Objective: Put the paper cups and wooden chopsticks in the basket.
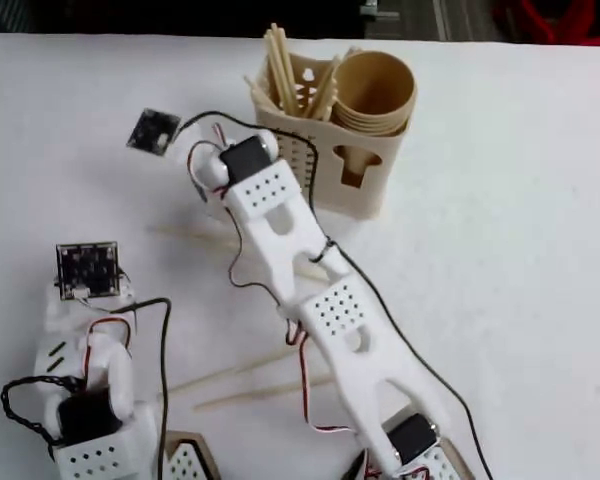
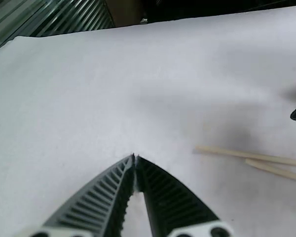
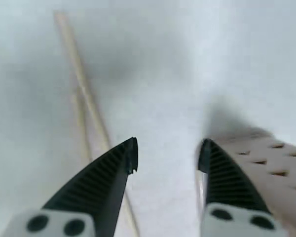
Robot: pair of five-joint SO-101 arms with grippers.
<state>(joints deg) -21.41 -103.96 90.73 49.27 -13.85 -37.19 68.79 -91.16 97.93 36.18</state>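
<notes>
Loose chopsticks (image 1: 230, 372) partly hidden under the right arm (image 1: 280, 235), basket (image 1: 385, 185) near corner covered by the arm's wrist, chopstick pair (image 2: 237, 153) cut off at the view's edge, blurred chopsticks (image 3: 84, 84) running behind one of the jaws.

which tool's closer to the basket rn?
Right. The right tool is open right beside the basket wall, over loose chopsticks. The left tool is shut, low over the table, well away from the basket.

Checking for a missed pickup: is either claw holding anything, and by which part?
Nothing is held. The left claw is shut empty; the right claw is open over loose chopsticks.
</notes>
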